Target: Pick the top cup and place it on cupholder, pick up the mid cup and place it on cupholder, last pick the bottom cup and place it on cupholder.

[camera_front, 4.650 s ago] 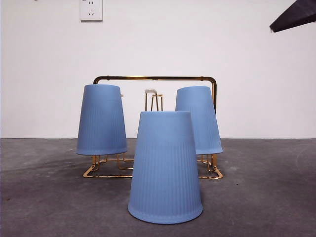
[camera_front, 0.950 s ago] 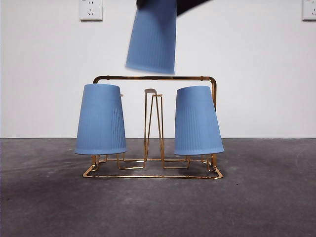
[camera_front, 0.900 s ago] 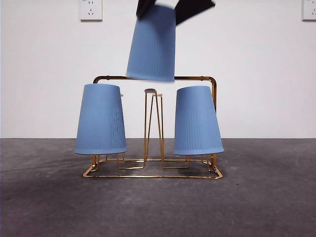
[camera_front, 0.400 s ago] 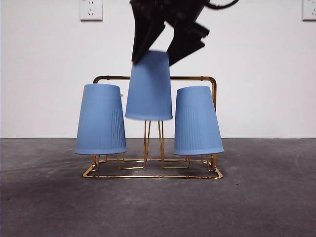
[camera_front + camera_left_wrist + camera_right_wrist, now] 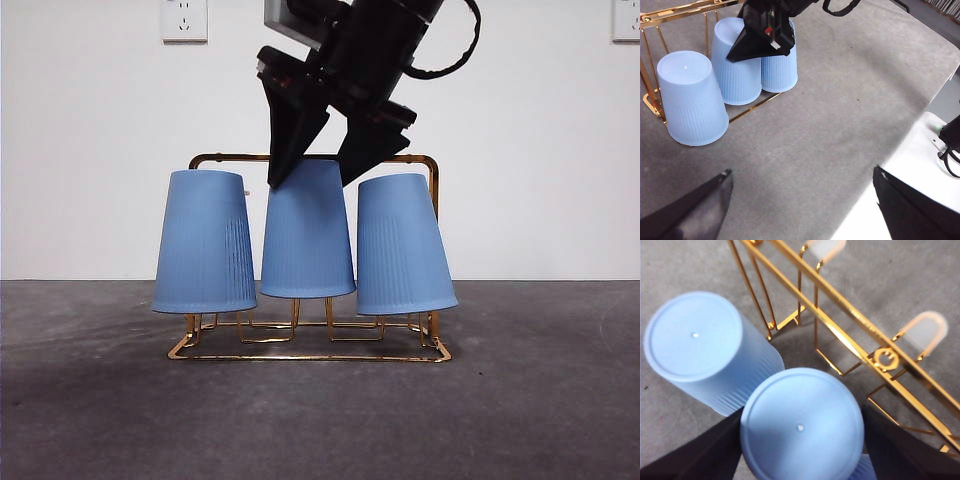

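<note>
The gold wire cupholder (image 5: 232, 157) stands mid-table with three blue ribbed cups on it, all upside down in a row. The left cup (image 5: 205, 240) and the right cup (image 5: 403, 245) hang free of any gripper. My right gripper (image 5: 310, 180) comes down from above, shut on the top of the middle cup (image 5: 307, 240). In the right wrist view that cup (image 5: 801, 427) fills the gap between the jaws, which touch both of its sides, and the cupholder's handle bar (image 5: 855, 315) runs beside it. My left gripper (image 5: 802, 172) hovers open over bare table, away from the rack.
The grey table top ends at a white ledge (image 5: 920, 165) near my left gripper. A wall socket (image 5: 184, 18) sits high on the white back wall. In the left wrist view the right arm (image 5: 762, 37) covers the tops of two cups.
The right gripper has come down with the blue cup, from above the handle bar to level with the other two cups. The middle peg is now hidden under it.
</note>
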Controlling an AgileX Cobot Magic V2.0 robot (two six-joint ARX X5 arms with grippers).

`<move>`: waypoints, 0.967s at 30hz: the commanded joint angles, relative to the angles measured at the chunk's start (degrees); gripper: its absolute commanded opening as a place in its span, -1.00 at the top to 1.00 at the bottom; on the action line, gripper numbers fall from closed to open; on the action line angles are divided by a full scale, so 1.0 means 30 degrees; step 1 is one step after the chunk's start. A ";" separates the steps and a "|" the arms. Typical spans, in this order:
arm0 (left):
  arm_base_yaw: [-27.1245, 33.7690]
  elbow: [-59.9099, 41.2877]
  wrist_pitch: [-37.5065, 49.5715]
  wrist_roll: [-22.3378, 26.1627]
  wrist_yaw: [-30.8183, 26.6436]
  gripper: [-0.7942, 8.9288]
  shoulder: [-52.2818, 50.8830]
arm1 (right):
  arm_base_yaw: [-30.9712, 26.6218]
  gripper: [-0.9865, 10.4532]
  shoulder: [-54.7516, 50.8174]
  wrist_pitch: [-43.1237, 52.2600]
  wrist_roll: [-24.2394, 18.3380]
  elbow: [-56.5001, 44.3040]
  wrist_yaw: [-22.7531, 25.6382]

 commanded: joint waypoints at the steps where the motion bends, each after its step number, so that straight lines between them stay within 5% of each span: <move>1: -0.0131 0.0182 0.0175 -0.0102 0.0029 -0.06 0.0095 | 0.0080 0.25 0.0546 0.0153 -0.0270 0.0372 -0.0080; 10: -0.0138 0.0182 0.0175 -0.0109 0.0036 -0.06 0.0095 | -0.0036 0.09 0.0743 -0.0248 -0.0262 0.0364 -0.0372; 29: -0.0131 0.0182 0.0124 -0.0109 0.0029 -0.06 0.0095 | -0.0015 0.08 -0.1843 -0.0452 -0.0204 0.0415 -0.0270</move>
